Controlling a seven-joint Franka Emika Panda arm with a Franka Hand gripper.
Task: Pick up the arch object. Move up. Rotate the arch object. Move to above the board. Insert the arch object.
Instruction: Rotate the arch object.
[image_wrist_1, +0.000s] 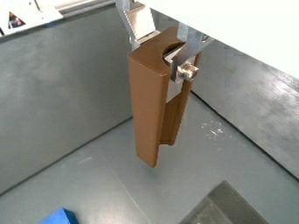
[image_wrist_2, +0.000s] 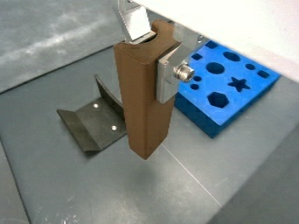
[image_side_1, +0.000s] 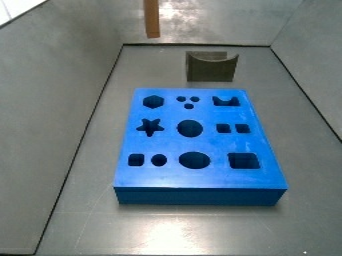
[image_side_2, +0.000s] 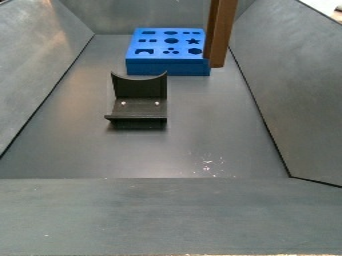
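Arch object (image_wrist_2: 142, 96), a tall orange-brown slab, hangs upright and clear of the grey floor (image_side_2: 187, 150), gripped near its upper end; in a side view it shows only as a brown strip at the frame's upper edge (image_side_1: 151, 18), behind the far end of the board, and in another side view as a tall brown post (image_side_2: 222, 32) in front of the board's right end. Board (image_side_1: 194, 145), a large flat bright-blue block with dark shaped cut-outs, lies on the floor, well apart from the slab. Judgement: step in hand is the lift or the rotation before transfer. To do it well, keep the slab high, turn it slowly so it does not slip in the pads, and match its profile to the arch-shaped hole (image_side_1: 226, 99) before descending. Tool (image_wrist_2: 159, 70) is closed narrowly on the slab, one silver finger (image_wrist_2: 173, 68) flat against its face. Dark L-shaped fixture (image_wrist_2: 93, 124) stands below, untouched.
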